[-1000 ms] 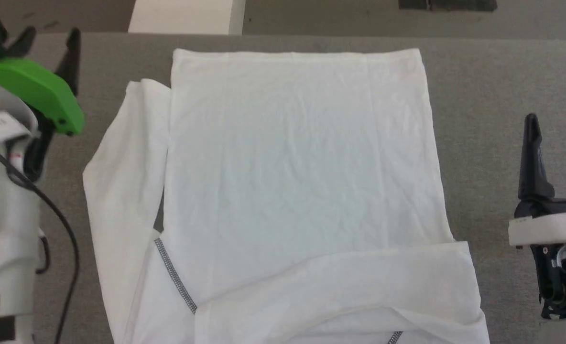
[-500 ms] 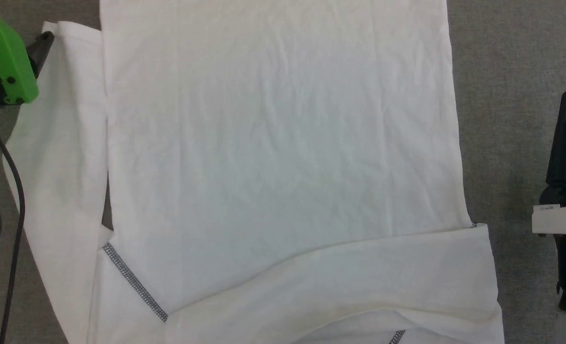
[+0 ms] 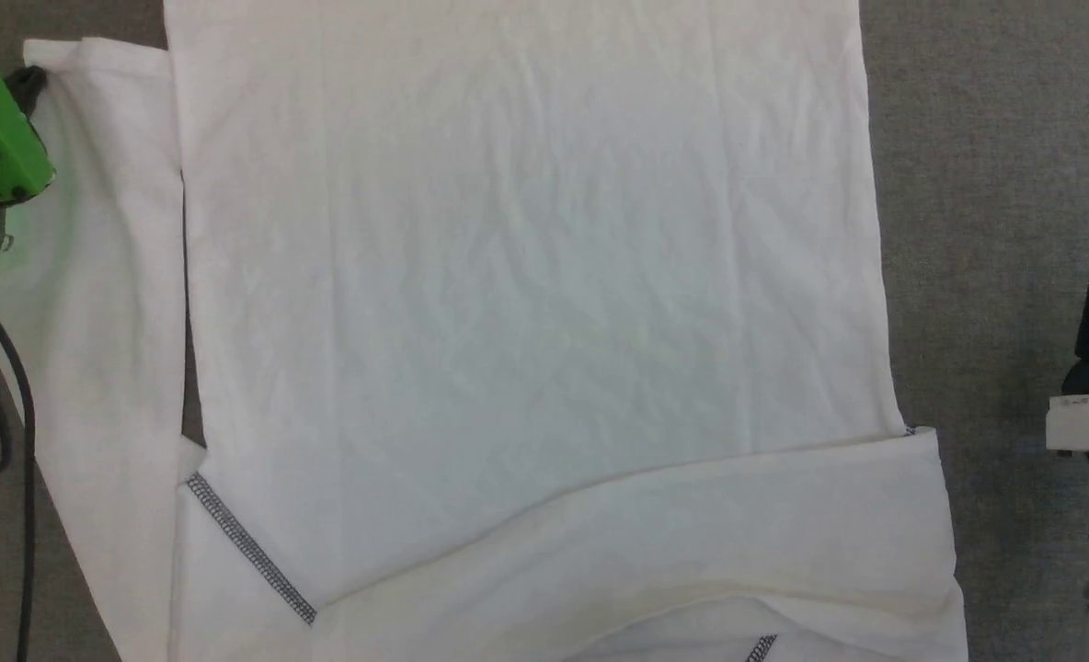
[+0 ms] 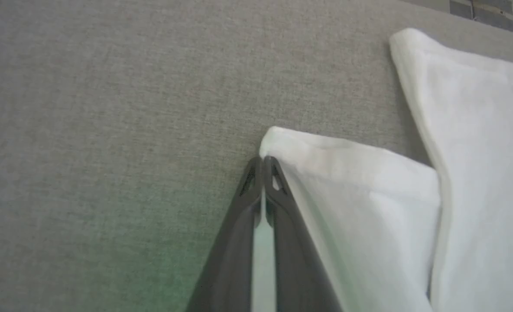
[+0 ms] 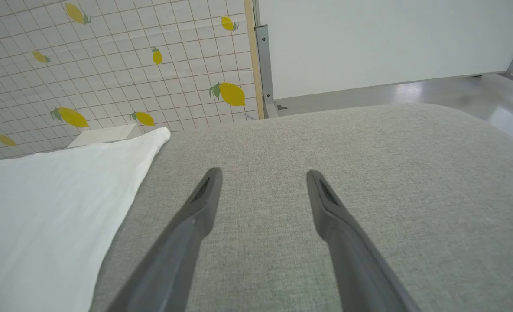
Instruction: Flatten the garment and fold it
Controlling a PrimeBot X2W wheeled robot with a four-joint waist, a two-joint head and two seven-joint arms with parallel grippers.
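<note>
Left gripper (image 4: 261, 162): I log it pinched on sleeve cuff (image 4: 326, 149) of garment (image 3: 526, 276), 10 o'clock; right gripper (image 5: 263, 173) spread, 3 o'clock, over table (image 5: 369, 143).

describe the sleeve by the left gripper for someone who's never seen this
A big white garment lies on the grey surface. Its left sleeve lies beside the body. Unlike the other sleeve, folded across the bottom, it has the left gripper shut on its cuff corner.

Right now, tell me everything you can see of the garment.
The garment is a large white thin-fabric shirt, lightly wrinkled, spread flat on the grey surface. One sleeve is folded across its near end; the other lies along its left side. Black-and-white stitching marks the seams. The left gripper, shut, pinches that left sleeve's cuff corner.
</note>
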